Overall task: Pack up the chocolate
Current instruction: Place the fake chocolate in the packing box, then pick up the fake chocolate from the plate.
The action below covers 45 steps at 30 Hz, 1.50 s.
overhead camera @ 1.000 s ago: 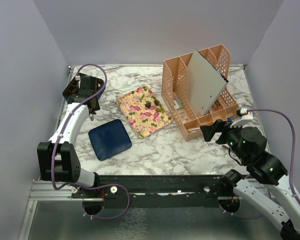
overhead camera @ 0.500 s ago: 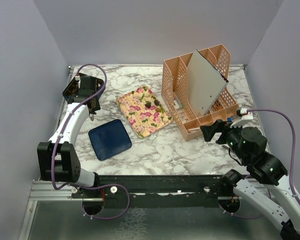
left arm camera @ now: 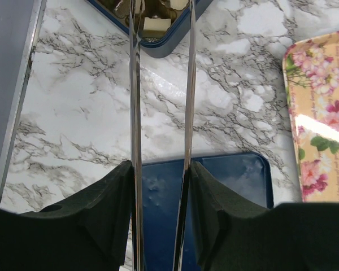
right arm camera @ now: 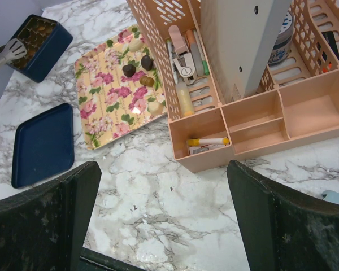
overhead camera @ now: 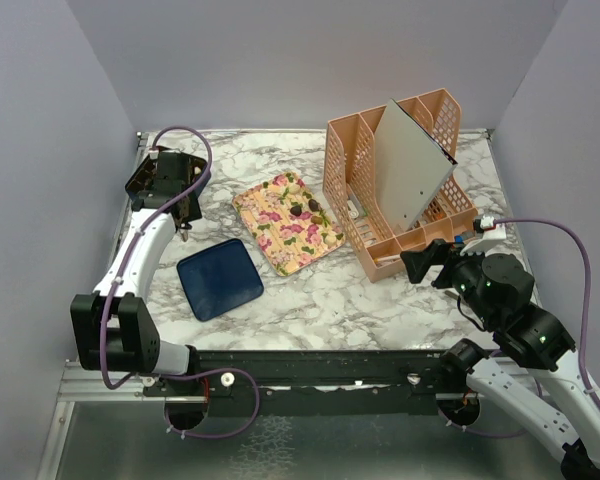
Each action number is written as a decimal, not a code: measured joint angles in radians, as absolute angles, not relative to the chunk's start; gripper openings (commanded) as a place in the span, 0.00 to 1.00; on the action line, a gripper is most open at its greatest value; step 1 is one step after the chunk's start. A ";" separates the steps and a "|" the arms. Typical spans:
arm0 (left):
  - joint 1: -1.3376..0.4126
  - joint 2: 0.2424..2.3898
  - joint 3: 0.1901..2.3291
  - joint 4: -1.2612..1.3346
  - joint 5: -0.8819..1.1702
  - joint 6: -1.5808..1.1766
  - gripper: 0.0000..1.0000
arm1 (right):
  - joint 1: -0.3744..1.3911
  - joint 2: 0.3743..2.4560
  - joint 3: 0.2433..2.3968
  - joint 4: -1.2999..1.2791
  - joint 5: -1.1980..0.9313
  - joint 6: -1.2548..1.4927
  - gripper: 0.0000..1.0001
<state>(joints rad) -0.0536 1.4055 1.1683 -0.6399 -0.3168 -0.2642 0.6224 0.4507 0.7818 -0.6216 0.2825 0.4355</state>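
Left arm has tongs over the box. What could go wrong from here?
1. The cream chocolate lies in the box under the tongs' arms, right by the box rim. Lowered there, the tongs might catch on the rim.
2. The left claw grips the tongs far from their tips, so a small wobble could jar the box.

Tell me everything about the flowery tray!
The flowery tray is a shiny yellow rectangle with pink flowers and green leaves. It lies flat on the marble table, between the blue lid and the peach organizer. A few chocolates, brown and cream, sit on it, near the organizer.
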 measured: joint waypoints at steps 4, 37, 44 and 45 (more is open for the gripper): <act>-0.053 1.364 1.171 -0.646 -0.253 -0.242 0.45 | 0.622 0.451 0.782 -0.621 0.282 0.435 0.99; -0.751 1.403 1.063 -0.484 -0.109 -0.221 0.45 | 0.622 0.455 0.772 -0.605 0.282 0.436 0.99; -0.794 1.436 1.035 -0.451 -0.118 -0.194 0.46 | 0.622 0.458 0.767 -0.599 0.282 0.436 0.99; -0.796 1.441 1.035 -0.448 -0.121 -0.192 0.47 | 0.622 0.458 0.767 -0.599 0.282 0.436 0.99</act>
